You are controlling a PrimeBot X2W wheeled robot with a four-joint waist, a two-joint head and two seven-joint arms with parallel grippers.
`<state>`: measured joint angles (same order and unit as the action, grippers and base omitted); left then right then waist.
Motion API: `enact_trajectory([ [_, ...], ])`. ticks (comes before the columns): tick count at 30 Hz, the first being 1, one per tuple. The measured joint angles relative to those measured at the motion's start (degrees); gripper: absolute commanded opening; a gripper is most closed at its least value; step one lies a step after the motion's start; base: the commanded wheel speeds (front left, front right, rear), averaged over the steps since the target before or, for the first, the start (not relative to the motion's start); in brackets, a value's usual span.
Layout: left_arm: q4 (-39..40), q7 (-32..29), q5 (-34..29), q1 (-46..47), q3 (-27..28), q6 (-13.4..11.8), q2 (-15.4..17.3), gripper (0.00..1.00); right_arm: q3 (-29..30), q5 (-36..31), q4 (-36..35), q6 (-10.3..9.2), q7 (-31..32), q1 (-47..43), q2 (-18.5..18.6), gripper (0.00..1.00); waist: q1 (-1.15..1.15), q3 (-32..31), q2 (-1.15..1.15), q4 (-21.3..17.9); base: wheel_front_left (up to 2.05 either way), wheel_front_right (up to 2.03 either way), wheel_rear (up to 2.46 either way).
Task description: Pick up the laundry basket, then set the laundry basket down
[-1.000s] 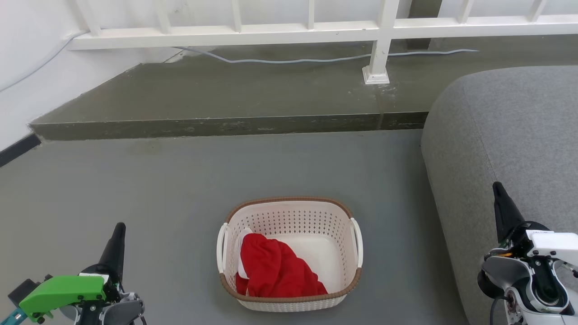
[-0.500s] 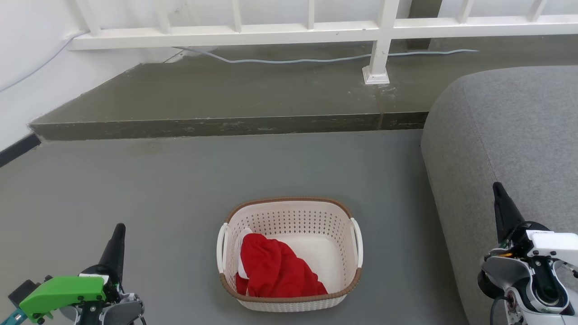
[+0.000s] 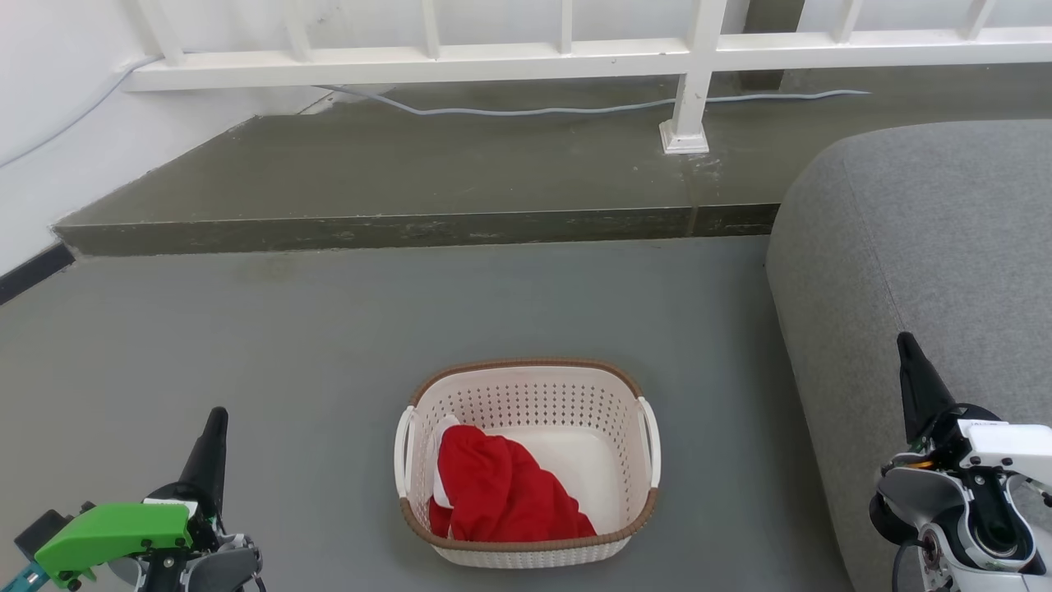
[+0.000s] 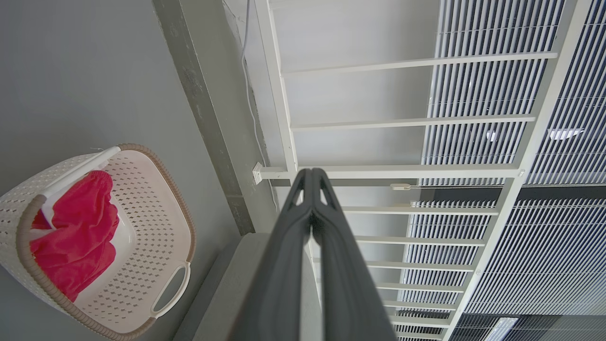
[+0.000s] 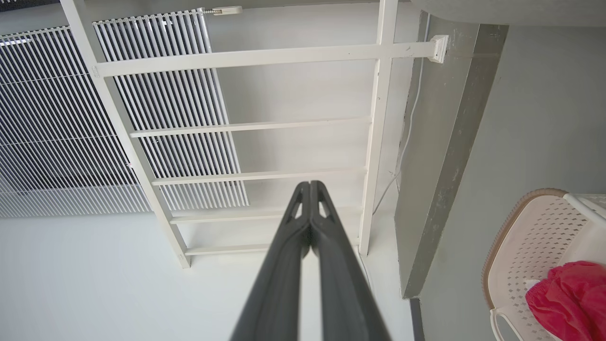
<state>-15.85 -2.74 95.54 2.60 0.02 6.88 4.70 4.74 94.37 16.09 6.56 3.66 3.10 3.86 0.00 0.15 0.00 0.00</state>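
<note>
The laundry basket (image 3: 534, 399) stands upright on the grey floor (image 3: 329, 329), low and central in the head view and squarely ahead of the robot. A red cloth (image 3: 501, 489) is heaped in its near left part, and the rest of the white bottom is bare. Its two white loop handles sit on the ends: the left handle (image 3: 403, 452) faces the robot's left, the right handle (image 3: 653, 452) its right. The line from handle to handle therefore runs side to side across the robot, and the basket's longer axis seems to lie the same way.

The left end effector (image 3: 217, 415) is off to the basket's left, with the basket lying to its right and level with it in the head view. The right end effector (image 3: 904, 341) is off to the basket's right, in front of the grey sofa (image 3: 920, 230), and the basket lies to its left and lower in that view. Both are well apart from the basket. Each is clenched on nothing, its two dark fingers pressed together to a point, as each wrist view shows for the left (image 4: 311, 173) and the right (image 5: 310, 184). The left one looks somewhat nearer its handle, though its height above the floor cannot be judged.

A basket on the floor between two empty arms fits either a basket waiting to be lifted or one already put back down. Either way each handle faces its own arm, so a two-armed hold would close inward from both sides.
</note>
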Motion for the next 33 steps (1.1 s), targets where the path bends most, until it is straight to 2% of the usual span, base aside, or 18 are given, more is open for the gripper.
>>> enact_trajectory([
  [33, -0.12, -0.23, 0.00, 0.07, 0.13, 0.15, -0.01, 0.00, 0.16, 0.00, 0.08, 0.15, 0.40, 0.02, -0.01, 0.00, 0.00, -0.01, 0.00, 0.00, 0.00, 0.00, 0.00],
])
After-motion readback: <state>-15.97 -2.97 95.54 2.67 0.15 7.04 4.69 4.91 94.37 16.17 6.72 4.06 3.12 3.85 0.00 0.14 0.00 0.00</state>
